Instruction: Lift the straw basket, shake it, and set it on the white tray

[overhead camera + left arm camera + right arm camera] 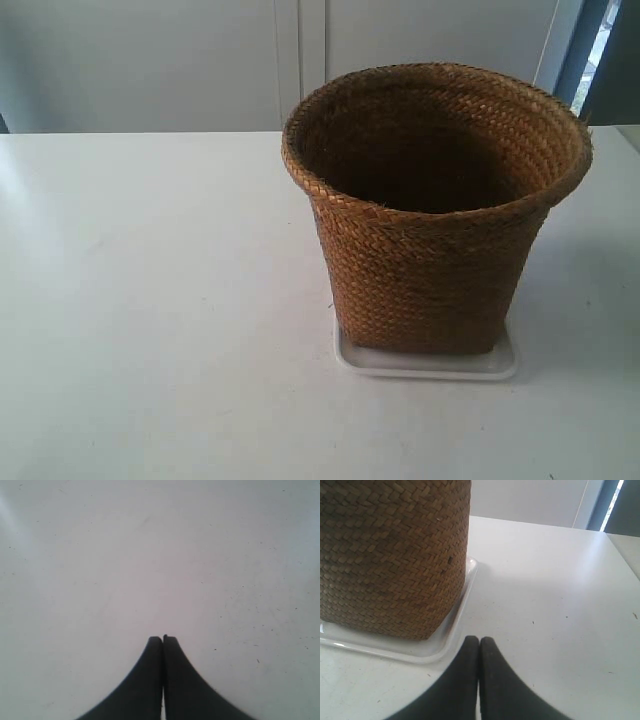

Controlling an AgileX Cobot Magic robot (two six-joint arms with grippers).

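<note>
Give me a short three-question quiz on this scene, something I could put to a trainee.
1. True or false: the large brown woven straw basket stands upright on the flat white plastic tray.
2. Pick one. The right tool is: A) shut on the basket's rim; B) shut, holding nothing, near a corner of the tray; C) wide open above the basket.
3. Short answer: what surface lies in front of the shut left tool?

Key:
1. True.
2. B.
3. The white table; nothing else shows in that view.
</note>
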